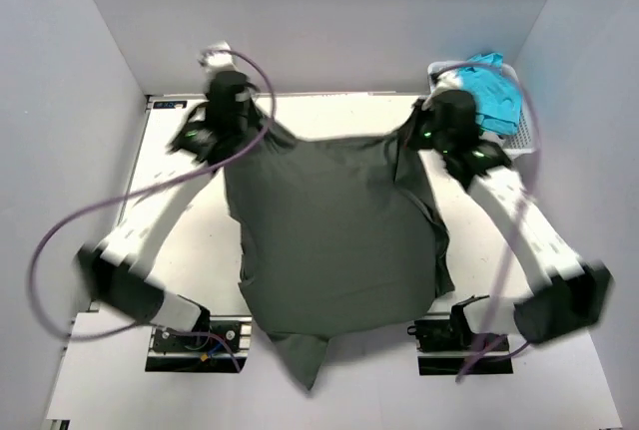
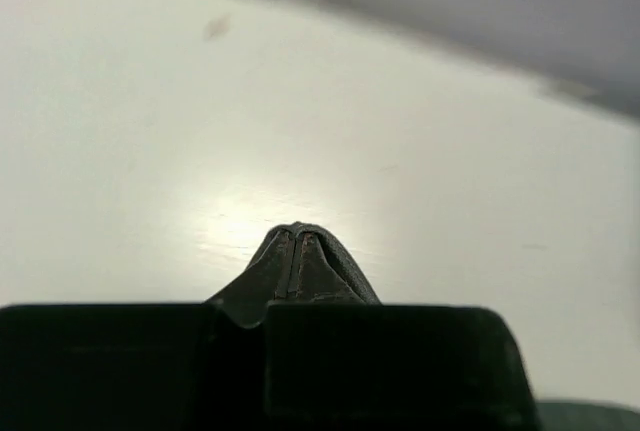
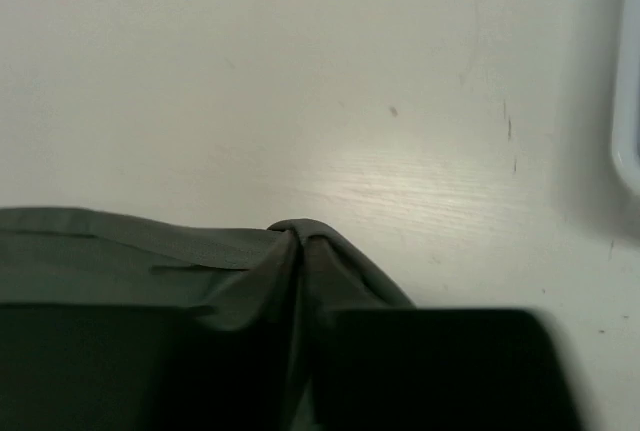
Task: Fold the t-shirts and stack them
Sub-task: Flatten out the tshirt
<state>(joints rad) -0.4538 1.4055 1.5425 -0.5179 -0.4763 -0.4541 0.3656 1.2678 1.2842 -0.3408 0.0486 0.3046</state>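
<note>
Where the cloth stops, surroundings: bare white table (image 1: pixel 215 260) on both sides of the charcoal t-shirt (image 1: pixel 334 240); grey walls beyond its far edge.
Basket: white lattice basket (image 1: pixel 524 133) at the far right of the charcoal t-shirt, close behind the right wrist.
Turquoise t-shirt (image 1: pixel 496 91): bunched in that basket, well apart from the charcoal t-shirt.
Obstructions: purple cables loop out left (image 1: pixel 60 230) and right (image 1: pixel 529 151) of the charcoal t-shirt; the cloth hides the table's middle.
Left gripper (image 1: pixel 258 136): at the far left corner of the charcoal t-shirt, fingers (image 2: pixel 380 361) clamped on a peak of dark fabric.
Right gripper (image 1: pixel 414 133): at the far right corner, likewise pinching a fold of it.
Arm pose: both arms stretched far forward, splayed outward from their bases.
Charcoal t-shirt: far edge drawn taut between the grippers; near end tapering to a point between the arm bases (image 1: pixel 195 335).
Count: two t-shirts, one basket, two arms, two cables.
</note>
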